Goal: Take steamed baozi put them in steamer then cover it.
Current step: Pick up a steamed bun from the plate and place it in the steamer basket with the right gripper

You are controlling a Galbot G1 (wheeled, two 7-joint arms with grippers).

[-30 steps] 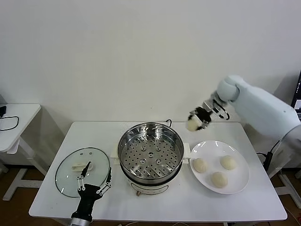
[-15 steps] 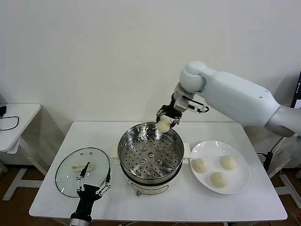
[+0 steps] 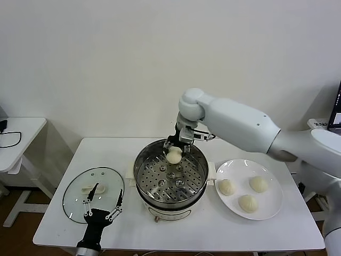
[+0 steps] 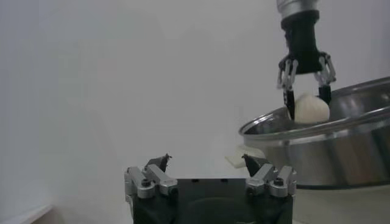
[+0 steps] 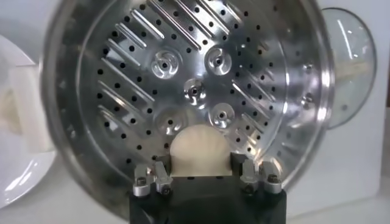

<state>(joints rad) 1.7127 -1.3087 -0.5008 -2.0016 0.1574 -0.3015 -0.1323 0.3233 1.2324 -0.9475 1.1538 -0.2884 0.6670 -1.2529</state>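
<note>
My right gripper (image 3: pixel 174 151) is shut on one steamed baozi (image 3: pixel 174 156), a smooth cream-white bun, and holds it just above the back part of the steamer's perforated tray (image 5: pixel 195 85). The bun (image 5: pixel 201 152) sits between both pads. The steamer (image 3: pixel 139 168) is a shiny steel pot on a white base at the table's middle. Three more baozi (image 3: pixel 248 203) lie on the white plate (image 3: pixel 273 207) to its right. The cover (image 3: pixel 77 205), a glass lid with a white handle, lies flat at the front left. My left gripper (image 3: pixel 103 199) stands open at its near edge, with nothing between its fingers (image 4: pixel 206 159).
A small white side table (image 3: pixel 16 136) with a black cable stands off to the left. A white wall runs behind the table. My right forearm (image 3: pixel 240 125) reaches across above the plate and the steamer's right rim.
My right arm has carried the baozi leftward from above the plate's far side and brought it over the steamer's mouth. The left gripper has stayed by the cover.
</note>
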